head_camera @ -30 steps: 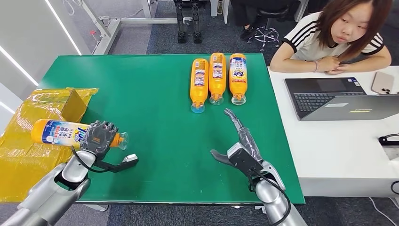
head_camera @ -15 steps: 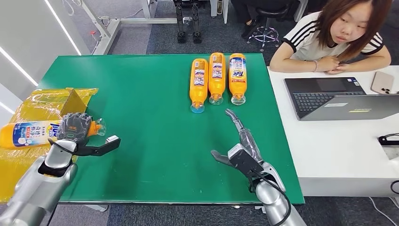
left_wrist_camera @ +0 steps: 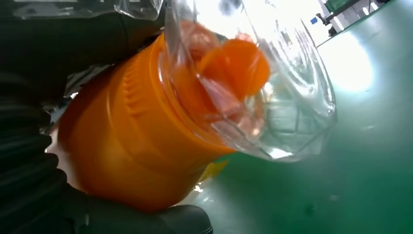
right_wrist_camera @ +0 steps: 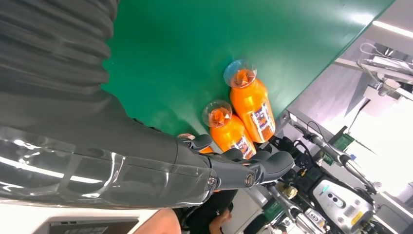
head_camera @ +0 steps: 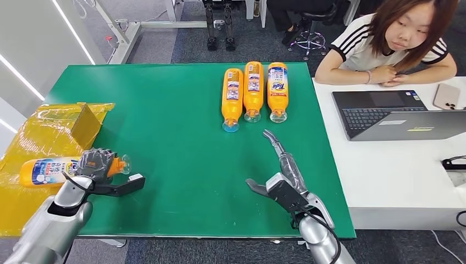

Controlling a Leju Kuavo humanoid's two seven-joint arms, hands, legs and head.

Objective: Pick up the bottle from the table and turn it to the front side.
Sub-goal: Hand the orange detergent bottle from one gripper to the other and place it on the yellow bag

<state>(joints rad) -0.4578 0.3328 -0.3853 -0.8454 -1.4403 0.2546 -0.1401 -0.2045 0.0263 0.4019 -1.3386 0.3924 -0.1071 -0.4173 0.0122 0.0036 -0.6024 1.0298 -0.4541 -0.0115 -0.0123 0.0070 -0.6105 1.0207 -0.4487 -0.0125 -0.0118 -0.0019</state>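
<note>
My left hand (head_camera: 96,163) grips an orange detergent bottle (head_camera: 46,171) near its neck, holding it level over the table's left end and the yellow box, clear cap pointing right. In the left wrist view the orange bottle (left_wrist_camera: 126,131) and its clear cap (left_wrist_camera: 272,92) sit right against my fingers. Three more orange bottles (head_camera: 254,91) lie side by side at the far middle of the green table (head_camera: 181,115), caps toward me. My right hand (head_camera: 281,165) hovers open over the table near its front right, fingers stretched toward those bottles (right_wrist_camera: 248,105).
A yellow wrapped box (head_camera: 46,132) sits on the table's left end. A white desk (head_camera: 384,165) on the right carries a laptop (head_camera: 393,115) and a phone (head_camera: 446,96). A person (head_camera: 393,41) leans on it at the far right.
My left hand carried the bottle leftward toward the yellow box, then came slightly back right and lower. The right hand stayed put.
</note>
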